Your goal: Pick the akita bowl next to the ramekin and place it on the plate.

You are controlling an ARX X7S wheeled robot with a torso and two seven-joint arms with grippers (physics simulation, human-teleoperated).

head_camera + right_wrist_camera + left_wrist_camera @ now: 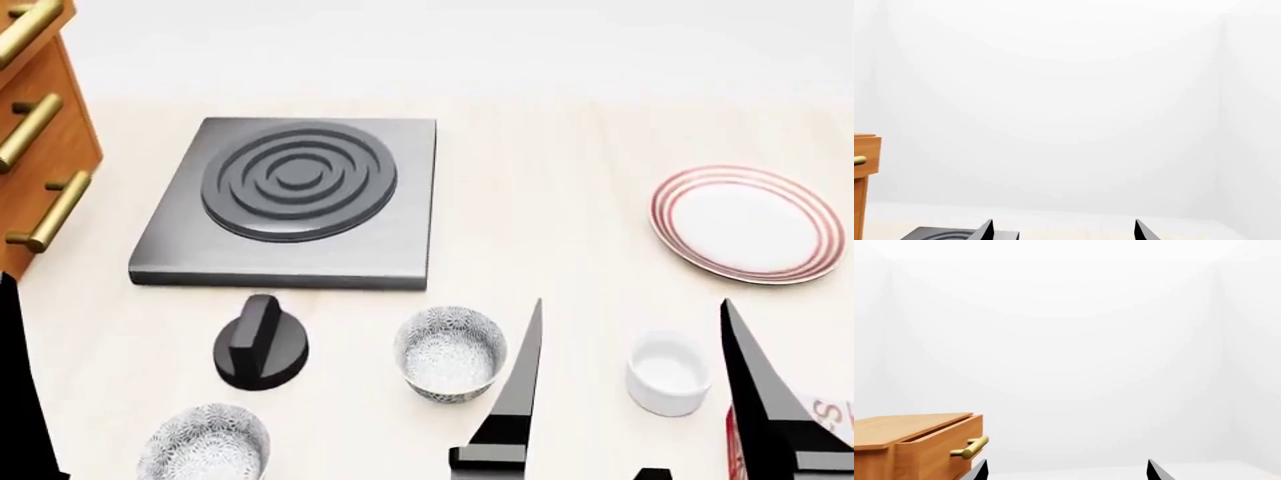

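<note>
Head view: a pale counter (561, 200) seen from above, with the right gripper (630, 345) rising from the near edge.
Akita bowl: the speckled bowl (451, 352) stands upright on the counter, near the ramekin (669, 372) and apart from it; the gripper's left finger (514, 400) crosses in front of its right rim.
Ramekin: plain white, between the two dark fingers as the head camera sees it; whether the gripper is level with it or above it, I cannot tell.
Second bowl: a look-alike speckled bowl (204, 444) sits at the near left, well apart from the ramekin.
Plate: the red-striped plate (745, 222) lies at the far right of the counter with nothing on it.
Right gripper: fingers spread wide, holding nothing; the right wrist view shows both tips (1063, 231) apart against a white wall.
Left gripper: in the left wrist view its tips (1067, 470) are parted and hold nothing.
Burner: a dark square hob (296, 200) with ring grooves lies on the far left; its edge (961, 233) shows in the right wrist view.
Knob: a black dial (260, 345) sits just in front of the hob.
Drawers: a wooden cabinet (34, 130) with brass handles stands at the left edge; the left wrist view shows its top drawer (921, 445) slightly pulled out.
Red item: a red and white packet (814, 425) shows at the near right, mostly hidden by the finger.
</note>
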